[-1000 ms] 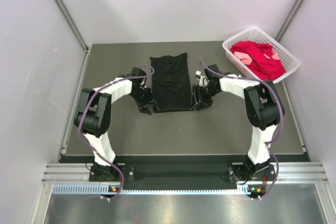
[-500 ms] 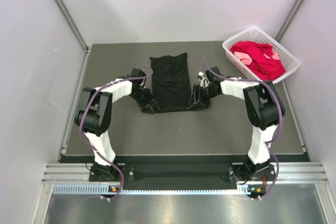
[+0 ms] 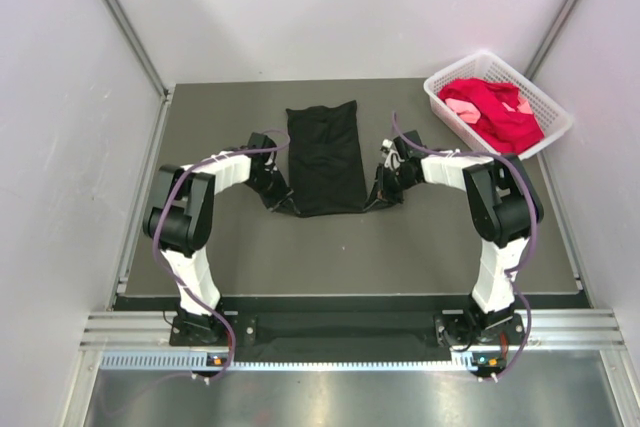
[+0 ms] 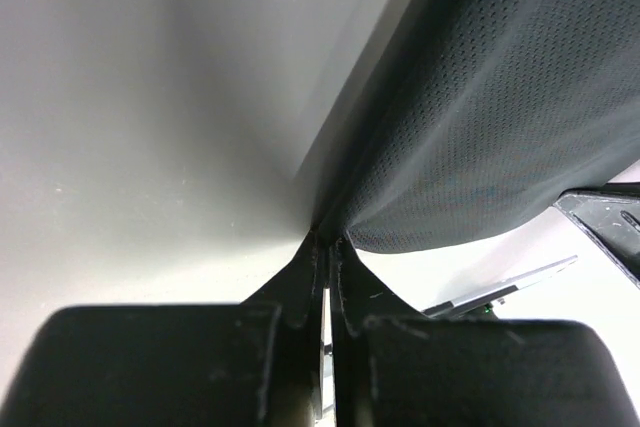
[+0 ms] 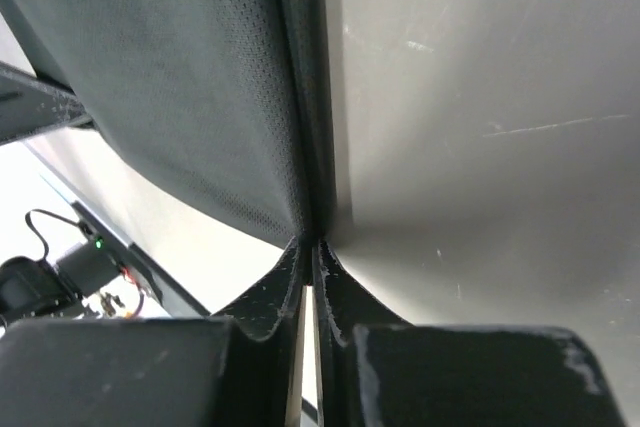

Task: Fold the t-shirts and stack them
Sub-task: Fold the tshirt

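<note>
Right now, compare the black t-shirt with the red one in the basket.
The black t-shirt lies smoothed into a narrow rectangle on the table; the red t-shirt sits crumpled in the basket. The left gripper and right gripper each pinch a near corner of the black t-shirt; no gripper touches the red t-shirt. Both are plain fabric.
</note>
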You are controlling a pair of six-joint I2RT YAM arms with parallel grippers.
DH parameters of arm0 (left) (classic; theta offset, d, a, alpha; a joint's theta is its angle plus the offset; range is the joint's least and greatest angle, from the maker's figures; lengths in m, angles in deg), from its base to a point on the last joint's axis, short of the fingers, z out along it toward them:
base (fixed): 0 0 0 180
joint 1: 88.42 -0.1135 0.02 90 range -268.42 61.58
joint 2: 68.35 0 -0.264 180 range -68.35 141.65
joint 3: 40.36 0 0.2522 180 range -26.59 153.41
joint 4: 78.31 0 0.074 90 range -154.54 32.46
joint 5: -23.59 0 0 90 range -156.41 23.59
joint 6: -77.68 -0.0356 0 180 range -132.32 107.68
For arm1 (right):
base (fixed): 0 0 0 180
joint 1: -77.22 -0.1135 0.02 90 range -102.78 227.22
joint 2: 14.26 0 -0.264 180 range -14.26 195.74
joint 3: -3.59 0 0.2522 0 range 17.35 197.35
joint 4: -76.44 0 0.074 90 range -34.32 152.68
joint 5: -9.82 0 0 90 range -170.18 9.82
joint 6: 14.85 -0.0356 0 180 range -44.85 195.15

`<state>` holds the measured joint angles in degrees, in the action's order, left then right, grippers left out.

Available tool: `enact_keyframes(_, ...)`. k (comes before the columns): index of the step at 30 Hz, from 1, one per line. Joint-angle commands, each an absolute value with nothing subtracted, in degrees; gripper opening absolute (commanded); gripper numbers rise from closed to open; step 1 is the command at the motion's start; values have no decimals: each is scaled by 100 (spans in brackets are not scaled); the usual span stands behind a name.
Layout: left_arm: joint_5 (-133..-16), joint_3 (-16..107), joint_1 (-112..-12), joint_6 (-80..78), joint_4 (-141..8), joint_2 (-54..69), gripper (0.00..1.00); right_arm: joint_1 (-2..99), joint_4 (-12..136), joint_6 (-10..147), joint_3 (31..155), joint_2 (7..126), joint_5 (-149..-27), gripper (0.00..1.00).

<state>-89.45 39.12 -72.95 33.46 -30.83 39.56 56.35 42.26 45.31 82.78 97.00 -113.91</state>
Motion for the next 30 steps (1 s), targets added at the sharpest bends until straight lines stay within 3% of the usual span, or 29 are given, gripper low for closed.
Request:
enact_keyframes(1,-8759,3863,-7304,3136,-3159,3967,0,5656,4370,4711,8204,9666,-11305,1)
enact_keyframes(10,-8496,2528,-7093,3188,-3132,2614,0,5314,4307,5195,7415,8612,-11077,0)
enact_keyframes(18,-8188,1043,-6286,3865,-3369,1129,0,4963,4923,4896,5639,7268,-10910,0)
enact_keyframes(30,-7696,750,-4834,5464,-2352,-1085,0,3916,4125,4088,4680,4545,-10409,0)
